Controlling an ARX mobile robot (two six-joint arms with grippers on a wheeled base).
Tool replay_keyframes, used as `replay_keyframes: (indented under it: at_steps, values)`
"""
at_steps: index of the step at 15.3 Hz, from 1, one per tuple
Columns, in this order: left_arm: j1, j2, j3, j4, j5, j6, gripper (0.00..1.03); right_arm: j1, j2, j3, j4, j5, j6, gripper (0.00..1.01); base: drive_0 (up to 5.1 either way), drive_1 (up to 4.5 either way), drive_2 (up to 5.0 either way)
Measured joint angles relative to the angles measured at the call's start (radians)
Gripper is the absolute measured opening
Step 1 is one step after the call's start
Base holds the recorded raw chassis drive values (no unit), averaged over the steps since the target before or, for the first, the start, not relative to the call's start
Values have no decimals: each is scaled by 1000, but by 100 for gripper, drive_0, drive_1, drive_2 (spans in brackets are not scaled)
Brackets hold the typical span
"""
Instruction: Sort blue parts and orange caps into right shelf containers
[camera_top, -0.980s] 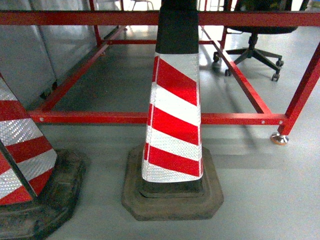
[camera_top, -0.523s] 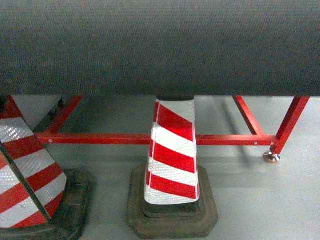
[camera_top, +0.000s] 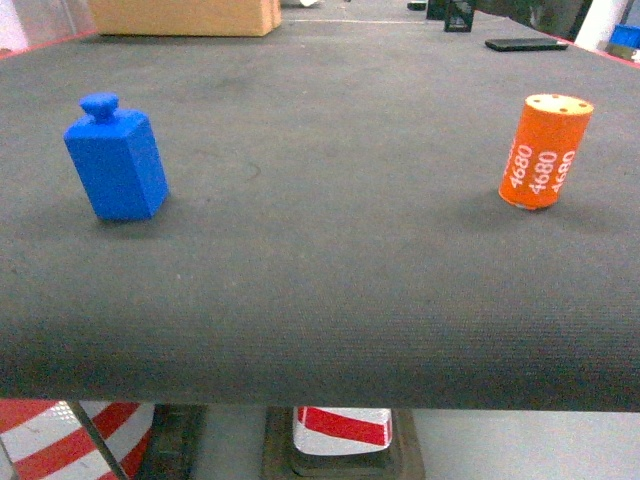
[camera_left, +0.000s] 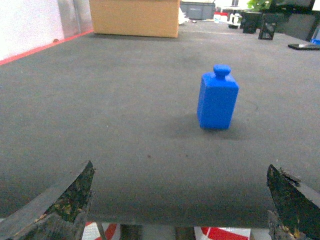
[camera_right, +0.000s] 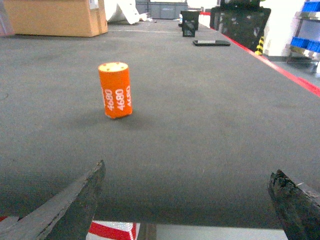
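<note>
A blue part (camera_top: 117, 160), a square bottle shape with a knob on top, stands upright on the left of the dark grey table (camera_top: 320, 300). An orange cap (camera_top: 543, 152), a cylinder printed 4680, stands upright on the right. Neither gripper shows in the head view. In the left wrist view my left gripper (camera_left: 180, 166) is open at the table's front edge, well short of the blue part (camera_left: 217, 100). My right gripper (camera_right: 187, 167) is open too, short of the orange cap (camera_right: 115, 90) and to its right. Blue shelf containers (camera_right: 306, 44) show at the far right, cut off.
A cardboard box (camera_top: 185, 15) sits at the table's far left end. A black phone (camera_top: 525, 44) lies far back on the right. Red-and-white traffic cones (camera_top: 340, 425) stand on the floor under the front edge. A red rim (camera_right: 290, 75) runs along the table's right side.
The head view has risen from the floor and red frame under the table to the table top. The cones have dropped to the bottom edge, and the blue part and orange cap now show.
</note>
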Motion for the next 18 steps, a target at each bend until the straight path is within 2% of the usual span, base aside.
replay_keyframes:
  at_steps: [18]
  values:
    - [0, 0, 0, 0, 1, 0, 98, 0, 0, 0, 0, 0, 0, 98, 0, 0, 0]
